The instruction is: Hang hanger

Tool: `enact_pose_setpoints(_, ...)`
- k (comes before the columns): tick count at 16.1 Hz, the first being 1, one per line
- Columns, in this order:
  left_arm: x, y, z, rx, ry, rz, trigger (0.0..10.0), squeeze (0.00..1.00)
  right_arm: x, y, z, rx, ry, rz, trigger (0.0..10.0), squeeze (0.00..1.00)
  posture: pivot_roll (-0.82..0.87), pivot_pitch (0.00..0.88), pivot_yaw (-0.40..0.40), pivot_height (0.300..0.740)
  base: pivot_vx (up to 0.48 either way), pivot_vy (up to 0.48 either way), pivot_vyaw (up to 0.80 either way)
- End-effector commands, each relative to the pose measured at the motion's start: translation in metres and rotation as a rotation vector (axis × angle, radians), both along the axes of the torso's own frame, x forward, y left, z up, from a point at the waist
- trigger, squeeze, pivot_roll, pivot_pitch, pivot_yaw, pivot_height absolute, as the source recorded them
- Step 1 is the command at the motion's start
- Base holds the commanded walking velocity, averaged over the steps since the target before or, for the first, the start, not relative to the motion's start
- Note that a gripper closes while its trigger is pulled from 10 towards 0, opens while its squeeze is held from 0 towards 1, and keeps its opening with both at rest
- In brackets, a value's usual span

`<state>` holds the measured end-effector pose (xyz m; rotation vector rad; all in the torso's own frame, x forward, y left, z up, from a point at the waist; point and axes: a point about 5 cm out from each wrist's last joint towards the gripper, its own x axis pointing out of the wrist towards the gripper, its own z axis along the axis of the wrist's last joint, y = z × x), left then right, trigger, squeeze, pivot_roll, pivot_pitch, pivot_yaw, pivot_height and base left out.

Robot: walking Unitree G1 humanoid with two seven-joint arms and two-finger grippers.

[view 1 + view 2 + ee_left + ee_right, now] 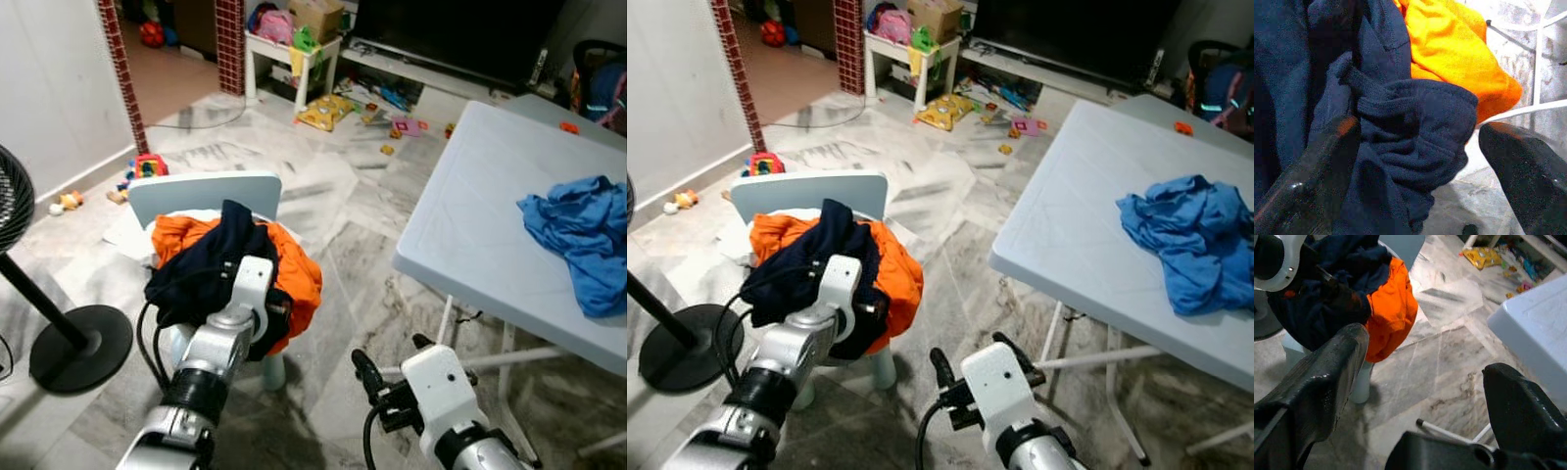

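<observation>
L end effector [1415, 147] spread open round navy garment [1400, 137] (atop orange cloth [1449, 44]); R end effector [1420, 377] released.

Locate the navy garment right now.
The navy garment lies heaped on the orange cloth on the small white chair, on the robot's left in the eye views. The open left gripper straddles a fold of it.

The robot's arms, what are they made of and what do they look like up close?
Both arms are silver metal tubes with ribbed black joint rings and loose black cables. The left arm ends in a white rounded wrist housing, as does the right arm. Each gripper has two long, glossy black fingers.
</observation>
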<state>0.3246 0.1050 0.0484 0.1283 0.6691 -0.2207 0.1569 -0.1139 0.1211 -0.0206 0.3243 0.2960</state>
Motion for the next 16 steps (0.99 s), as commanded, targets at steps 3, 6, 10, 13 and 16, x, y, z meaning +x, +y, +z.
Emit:
enact_pose_setpoints(3, 0.006, -0.005, 0.0, 0.033, -0.008, -0.027, 10.0, 0.0, -0.003, -0.006, 0.008, 0.054, 0.013, -0.071, 10.0, 0.0, -0.08, 0.1, -0.15, 0.74, 0.0, 0.0, 0.0)
enact_pose_setpoints(6, 0.007, -0.01, -0.004, 0.045, 0.003, -0.065, 10.0, 0.0, -0.006, -0.004, 0.011, 0.109, 0.034, -0.097, 10.0, 0.0, -0.09, 0.111, -0.146, 0.74, 0.0, 0.0, 0.0)
enact_pose_setpoints(10, 0.012, -0.017, -0.005, 0.096, -0.015, -0.174, 10.0, 0.0, -0.012, -0.001, 0.015, 0.123, 0.062, -0.109, 10.0, 0.0, -0.11, 0.122, -0.148, 0.74, 0.0, 0.0, 0.0)
enact_pose_setpoints(13, 0.018, -0.017, 0.0, 0.121, -0.045, -0.206, 10.0, 0.0, -0.016, -0.005, 0.015, 0.129, 0.081, -0.137, 10.0, 0.0, -0.13, 0.13, -0.147, 0.74, 0.0, 0.0, 0.0)
enact_pose_setpoints(16, 0.016, -0.02, -0.003, 0.115, -0.024, -0.234, 0.0, 0.0, -0.017, -0.006, 0.016, 0.124, 0.089, -0.135, 10.0, 0.0, -0.14, 0.133, -0.148, 0.74, 0.0, 0.0, 0.0)
